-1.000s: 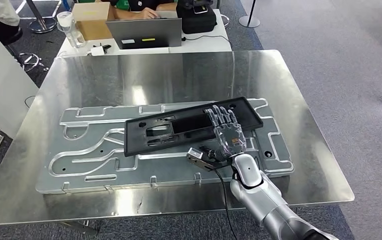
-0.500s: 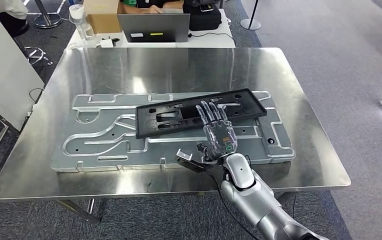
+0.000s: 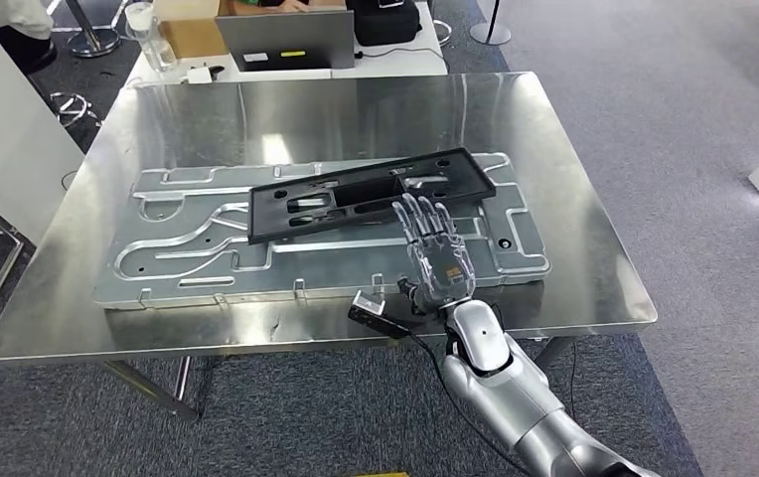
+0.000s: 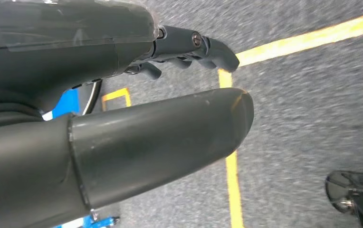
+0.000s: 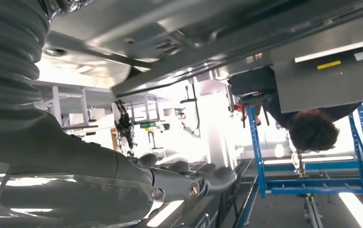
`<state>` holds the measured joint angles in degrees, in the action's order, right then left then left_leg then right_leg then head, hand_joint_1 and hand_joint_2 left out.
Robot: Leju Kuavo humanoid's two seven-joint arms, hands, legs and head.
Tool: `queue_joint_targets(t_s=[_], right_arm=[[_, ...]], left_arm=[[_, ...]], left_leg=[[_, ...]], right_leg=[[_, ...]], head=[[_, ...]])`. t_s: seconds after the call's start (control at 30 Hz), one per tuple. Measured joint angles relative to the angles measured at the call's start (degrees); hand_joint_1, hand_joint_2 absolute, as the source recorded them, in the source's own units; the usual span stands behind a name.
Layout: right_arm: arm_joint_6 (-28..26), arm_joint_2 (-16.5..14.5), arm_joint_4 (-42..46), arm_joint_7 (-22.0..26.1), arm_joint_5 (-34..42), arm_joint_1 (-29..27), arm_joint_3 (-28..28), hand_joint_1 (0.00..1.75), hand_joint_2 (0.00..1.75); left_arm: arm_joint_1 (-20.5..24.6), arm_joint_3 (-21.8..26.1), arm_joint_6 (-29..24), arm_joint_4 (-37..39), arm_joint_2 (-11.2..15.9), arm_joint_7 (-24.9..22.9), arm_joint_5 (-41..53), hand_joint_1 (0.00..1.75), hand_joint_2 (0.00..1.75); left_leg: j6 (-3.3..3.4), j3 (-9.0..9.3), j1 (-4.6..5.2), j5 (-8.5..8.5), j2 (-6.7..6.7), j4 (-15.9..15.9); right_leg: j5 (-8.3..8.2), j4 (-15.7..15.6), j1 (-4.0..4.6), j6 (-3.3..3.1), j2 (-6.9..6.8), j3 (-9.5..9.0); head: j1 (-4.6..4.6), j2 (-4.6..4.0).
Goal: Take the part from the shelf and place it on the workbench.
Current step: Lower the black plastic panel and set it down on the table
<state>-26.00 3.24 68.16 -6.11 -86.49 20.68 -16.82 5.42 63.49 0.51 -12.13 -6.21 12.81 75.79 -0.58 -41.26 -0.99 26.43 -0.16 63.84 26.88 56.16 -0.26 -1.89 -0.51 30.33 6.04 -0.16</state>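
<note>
Placement step looks done, retreat phase. The black part [image 3: 371,194] lies flat on the grey fixture plate [image 3: 207,258] on top of the steel desk [image 3: 574,268], tilted a little against the plate's long axis. Right hand [image 3: 433,253] holds nothing: fingers straight and spread, tips over the part's near edge; can't tell if they touch it. Left hand [image 4: 122,109] hangs over the floor, fingers loosely apart, holding nothing. Next move, my call: lift the right hand straight off without dragging the part, and clear the wrist cable [image 3: 425,343] from the desk edge.
</note>
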Motion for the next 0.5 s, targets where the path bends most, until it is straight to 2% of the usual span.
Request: queue_joint_targets(t_s=[0.03, 0.07, 0.1, 0.13, 0.17, 0.2, 0.27, 0.3, 0.33, 0.4, 0.43, 0.47, 0.5], right_arm=[[0.1, 0.0, 0.2, 0.0, 0.0, -0.1, -0.1, 0.0, 1.75], [0.2, 0.0, 0.3, 0.0, -0.1, -0.3, -0.2, 0.0, 1.75], [0.4, 0.0, 0.5, 0.0, -0.1, -0.4, -0.4, 0.0, 1.75], [0.5, 0.0, 0.6, 0.0, -0.2, -0.6, -0.6, 0.0, 1.75], [0.6, 0.0, 0.9, 0.0, -0.2, -0.8, -0.8, 0.0, 1.75], [0.7, 0.0, 1.4, 0.1, -0.3, -0.9, -1.2, 0.0, 1.75], [0.6, -0.1, 2.6, 0.1, -0.4, -1.2, -2.0, 0.0, 1.75], [0.5, -0.1, 3.3, 0.1, -0.5, -1.4, -2.4, 0.0, 1.75], [0.4, -0.2, 4.0, 0.2, -0.7, -1.6, -2.9, 0.0, 1.75], [0.1, -0.4, 5.2, 0.2, -0.9, -2.2, -3.9, 0.0, 1.75], [-0.1, -0.4, 5.8, 0.3, -1.0, -2.5, -4.4, 0.0, 1.75], [-0.3, -0.4, 6.4, 0.3, -1.1, -2.8, -4.9, 0.0, 1.75], [-0.6, -0.5, 7.2, 0.4, -1.2, -3.2, -5.5, 0.0, 1.75]], left_arm=[[0.0, 0.0, 0.0, 0.0, 0.0, 0.0, -0.1, 0.0, 0.0], [0.0, 0.0, 0.0, 0.0, 0.0, 0.0, -0.1, 0.0, 0.0], [0.0, 0.0, 0.0, 0.0, 0.1, 0.0, -0.2, 0.0, 0.0], [0.0, 0.0, 0.0, 0.0, 0.1, 0.0, -0.3, 0.0, 0.0], [0.0, 0.1, 0.0, 0.0, 0.1, 0.0, -0.4, 0.0, 0.0], [0.1, 0.1, 0.0, 0.0, 0.1, 0.0, -0.5, 0.0, 0.0], [0.2, 0.3, -0.1, 0.0, 0.1, 0.0, -0.8, 0.0, 0.0], [0.3, 0.4, -0.1, 0.0, 0.1, 0.0, -0.9, 0.0, 0.0], [0.3, 0.4, -0.2, 0.0, 0.1, 0.0, -1.0, 0.0, 0.0], [0.3, 0.7, -0.2, 0.0, 0.1, 0.0, -1.3, 0.0, 0.0], [0.3, 0.9, -0.3, 0.0, 0.1, 0.0, -1.4, 0.0, 0.0], [0.3, 1.1, -0.3, 0.0, 0.1, -0.1, -1.6, 0.0, 0.0], [0.4, 1.3, -0.4, 0.0, 0.0, -0.1, -1.8, 0.0, 0.0]], left_leg=[[-0.15, -0.81, -0.04, 2.87, 0.0, 3.9], [-0.33, -1.33, -0.07, 4.58, 0.01, 7.6], [-0.48, -1.25, -0.09, 4.96, 0.01, 10.2], [-0.58, -0.3, -0.11, 4.08, 0.01, 10.9], [-0.6, 1.65, -0.14, 2.59, 0.02, 9.4], [-0.55, 4.43, -0.16, 1.43, 0.03, 6.2], [-0.24, 10.13, 0.03, 1.71, -0.03, -1.7], [-0.03, 11.71, 0.17, 2.41, -0.08, -4.3], [0.23, 12.34, 0.35, 2.95, -0.13, -5.6], [1.08, 11.88, 0.27, 2.34, 0.0, -6.1], [1.69, 11.52, 0.15, 1.81, 0.14, -6.3], [2.27, 11.03, 0.0, 1.2, 0.31, -6.5], [2.68, 10.46, -0.08, 0.59, 0.46, -6.5]], right_leg=[[-0.61, 0.1, 0.05, -0.18, -0.03, 0.83], [-1.19, 0.2, 0.1, -0.17, -0.08, 1.71], [-1.72, 0.5, 0.11, -0.11, -0.12, 2.64], [-2.19, 0.8, 0.09, 0.0, -0.17, 3.59], [-2.6, 1.2, 0.05, 0.15, -0.2, 4.51], [-2.93, 1.7, 0.01, 0.35, -0.21, 5.33], [-3.49, 2.5, 0.11, 0.87, -0.24, 6.66], [-3.84, 2.8, 0.15, 1.18, -0.29, 7.03], [-4.26, 2.8, 0.17, 1.5, -0.33, 7.26], [-4.72, 2.9, 0.12, 2.19, -0.26, 7.48], [-3.75, 3.5, 0.08, 2.51, -0.1, 7.81], [-1.69, 5.3, 0.04, 2.81, 0.08, 8.4], [1.21, 8.1, -0.12, 3.06, 0.25, 9.25]], head=[[-0.01, 0.01], [-0.01, 0.01], [-0.01, 0.01], [-0.01, 0.01], [-0.02, 0.0], [-0.02, -0.01], [-0.02, -0.02], [-0.01, -0.01], [-0.01, -0.01], [0.0, 0.0], [0.03, 0.0], [0.06, 0.0], [0.07, 0.0]])
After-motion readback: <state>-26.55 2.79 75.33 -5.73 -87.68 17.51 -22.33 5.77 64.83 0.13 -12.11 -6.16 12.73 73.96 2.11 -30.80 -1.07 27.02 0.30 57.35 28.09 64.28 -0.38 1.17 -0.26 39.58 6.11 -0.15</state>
